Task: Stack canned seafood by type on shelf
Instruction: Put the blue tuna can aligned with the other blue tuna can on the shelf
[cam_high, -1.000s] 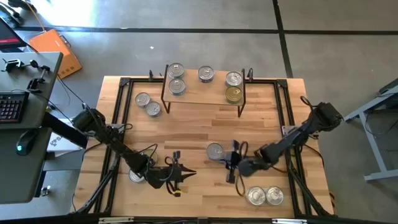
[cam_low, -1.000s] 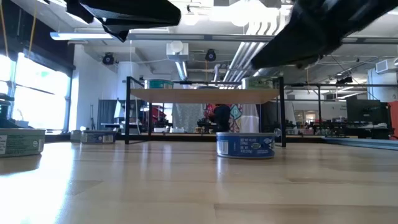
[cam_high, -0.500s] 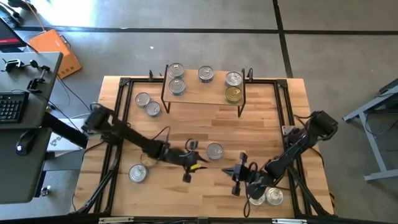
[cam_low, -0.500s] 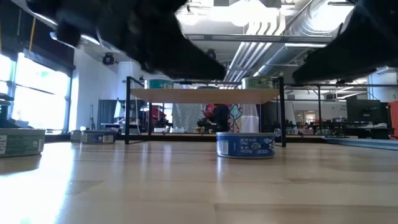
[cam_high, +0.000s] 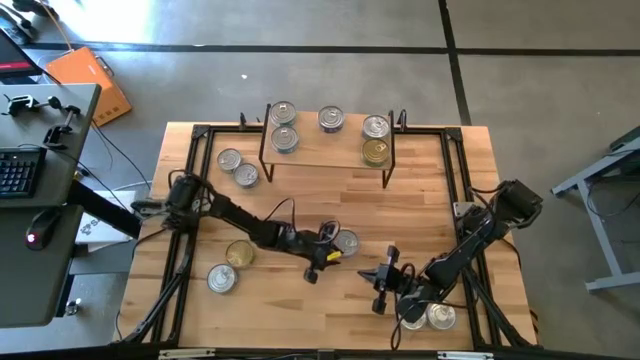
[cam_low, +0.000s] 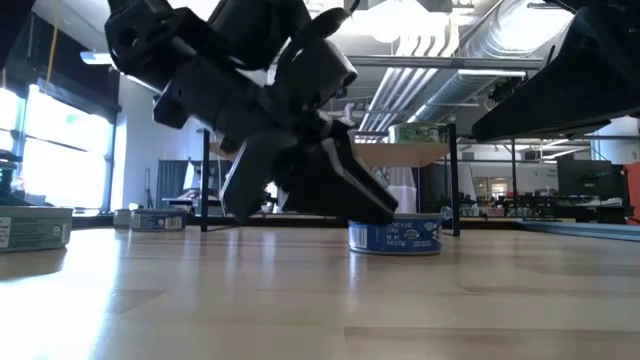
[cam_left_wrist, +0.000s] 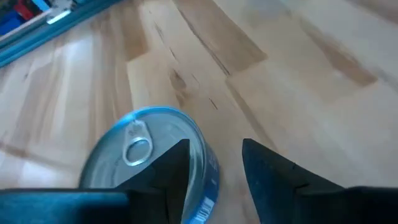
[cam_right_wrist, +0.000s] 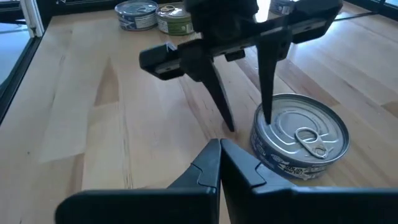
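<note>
A blue-labelled tin (cam_high: 347, 241) with a silver pull-ring top stands on its base at the table's middle; it also shows in the left wrist view (cam_left_wrist: 134, 158). My left gripper (cam_high: 328, 252) is open and tilted down at the tin's left side. In the right wrist view one finger (cam_right_wrist: 219, 102) stands on the table side of the tin (cam_right_wrist: 301, 137) and the other (cam_right_wrist: 267, 87) over its top rim. My right gripper (cam_high: 384, 277) is shut and empty, right of and nearer than the tin. The shelf (cam_high: 325, 152) at the far side carries several tins. My left gripper comes at the tin slanting down from the table's left, one finger (cam_left_wrist: 171, 174) over the tin's rim (cam_left_wrist: 199, 155). I cannot tell whether it touches the tin.
Two tins (cam_high: 427, 315) stand near the front right by my right arm. A gold-topped tin (cam_high: 240, 253) and a silver one (cam_high: 221, 279) stand front left. Two more tins (cam_high: 238, 168) stand left of the shelf. A black frame rims the table.
My left gripper has gone from the front left toward the table's right and far side, and down to the blue-labelled tin. My right gripper has drawn back from beside that tin toward the near edge. The tin has stayed in place.
</note>
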